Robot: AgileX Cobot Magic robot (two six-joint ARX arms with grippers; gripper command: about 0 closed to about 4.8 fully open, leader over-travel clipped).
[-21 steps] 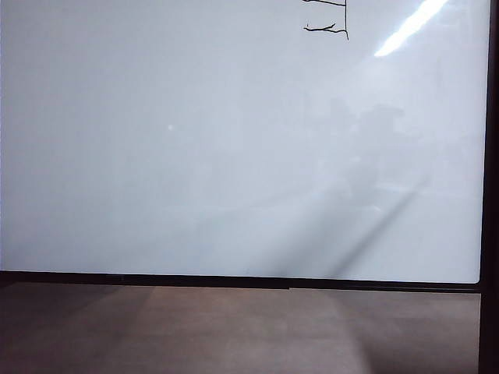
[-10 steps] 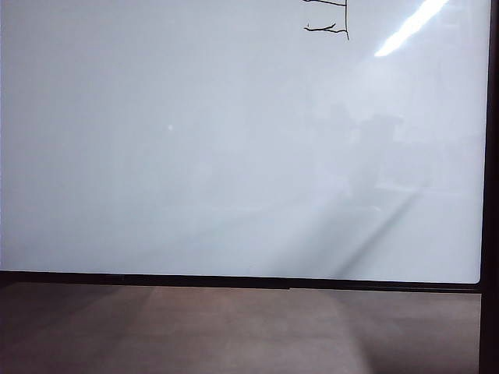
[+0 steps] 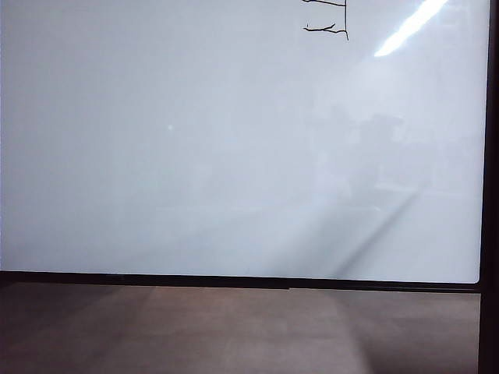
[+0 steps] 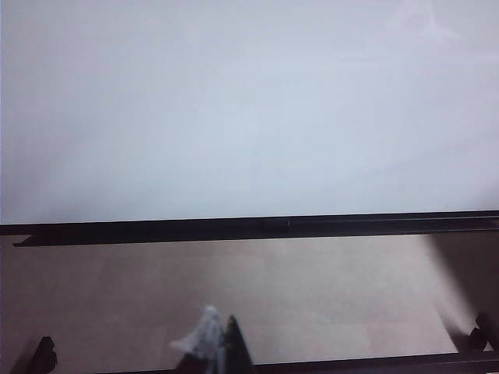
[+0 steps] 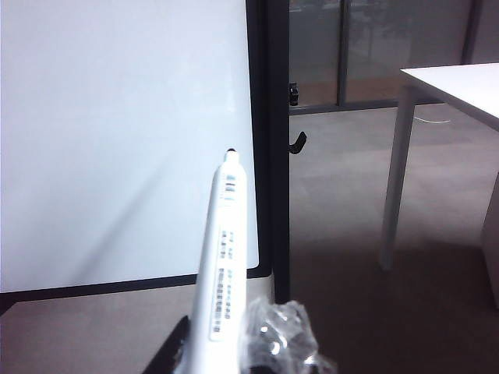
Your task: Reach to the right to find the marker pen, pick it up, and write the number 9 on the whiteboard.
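The right gripper (image 5: 234,358), mostly cut off, is clamped on the slim white marker pen (image 5: 224,273). The left gripper (image 4: 222,351) barely shows, so whether it is apart or together I cannot tell. The thin black number 9 (image 3: 331,19) is cut off at the top edge of the big shiny whiteboard (image 3: 195,156).

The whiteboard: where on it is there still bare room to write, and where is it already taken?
The whiteboard is bare nearly everywhere, from its black bottom frame up to the top and across its left and middle. Only the upper right is taken, by the number 9. The right gripper holds the marker pen by the board's right edge.
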